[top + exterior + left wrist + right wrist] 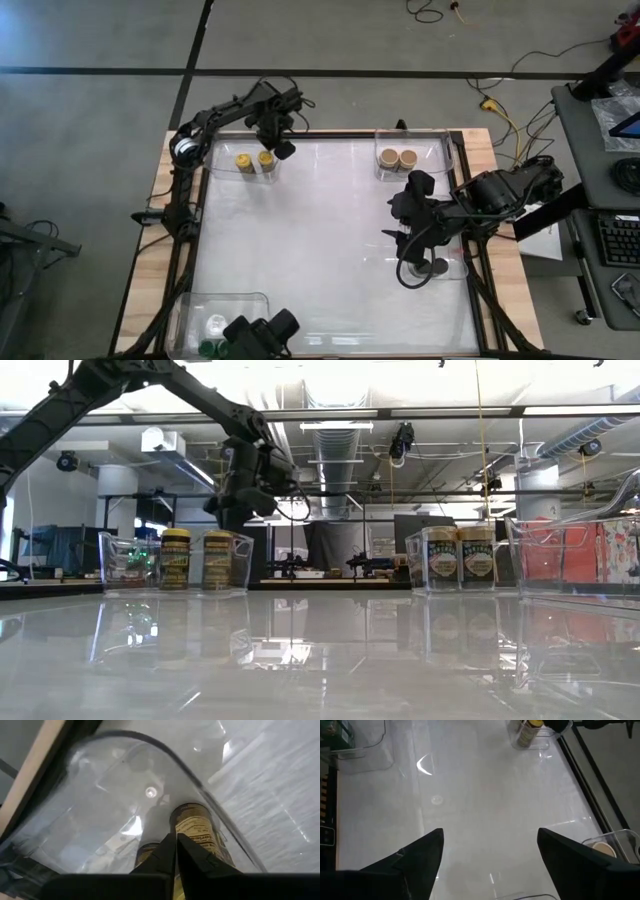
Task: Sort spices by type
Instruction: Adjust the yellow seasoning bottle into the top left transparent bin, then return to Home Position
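Observation:
Two yellow-lidded jars point(255, 160) stand side by side on their bases in the clear tray at the table's far left point(197, 560). My left gripper point(282, 146) hovers just above and beside them point(245, 505), shut and holding nothing point(175, 847); one jar point(196, 827) shows just past the fingertips. Two tan-lidded jars point(397, 158) stand in the far-right tray point(458, 558). Green- and white-topped jars point(213, 335) sit in the near-left tray. My right gripper point(490, 852) is open above bare table on the right side point(400, 205), pointing toward the table's left edge.
A clear tray point(455, 265) at the near right lies under my right arm, with dark round shapes point(425, 267) in it. The wide glossy middle of the table point(320, 240) holds no objects. A wooden frame point(160, 200) borders the table.

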Robot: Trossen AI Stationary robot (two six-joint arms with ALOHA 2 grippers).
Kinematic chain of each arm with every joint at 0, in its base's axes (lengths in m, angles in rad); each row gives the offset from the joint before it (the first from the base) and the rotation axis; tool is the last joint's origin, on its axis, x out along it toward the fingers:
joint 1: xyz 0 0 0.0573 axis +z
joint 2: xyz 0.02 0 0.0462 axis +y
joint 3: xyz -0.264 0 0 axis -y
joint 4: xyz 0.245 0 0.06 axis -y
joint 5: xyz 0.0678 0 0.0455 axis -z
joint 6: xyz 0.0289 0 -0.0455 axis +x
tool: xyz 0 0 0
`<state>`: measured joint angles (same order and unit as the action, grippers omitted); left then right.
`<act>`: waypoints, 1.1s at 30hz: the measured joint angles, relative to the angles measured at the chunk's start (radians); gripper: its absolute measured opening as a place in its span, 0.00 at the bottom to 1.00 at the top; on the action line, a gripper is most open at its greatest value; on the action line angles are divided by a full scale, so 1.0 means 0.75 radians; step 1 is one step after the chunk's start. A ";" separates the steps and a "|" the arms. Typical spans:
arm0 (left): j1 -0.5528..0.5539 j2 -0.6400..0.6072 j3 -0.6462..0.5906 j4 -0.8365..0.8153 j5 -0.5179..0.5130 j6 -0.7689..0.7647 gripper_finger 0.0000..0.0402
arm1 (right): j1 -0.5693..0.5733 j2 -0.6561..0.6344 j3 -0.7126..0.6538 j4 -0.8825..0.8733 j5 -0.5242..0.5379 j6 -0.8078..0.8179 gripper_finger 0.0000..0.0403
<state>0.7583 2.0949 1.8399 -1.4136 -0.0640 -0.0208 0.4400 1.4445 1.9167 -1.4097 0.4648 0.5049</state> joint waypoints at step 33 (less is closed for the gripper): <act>-0.118 -0.310 -0.029 0.097 0.072 0.005 0.00 | 0.000 -0.001 0.000 -0.073 0.011 -0.044 0.79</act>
<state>0.6698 1.8621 1.8179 -1.3406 -0.0099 -0.0169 0.4400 1.4437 1.9164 -1.4643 0.4732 0.4722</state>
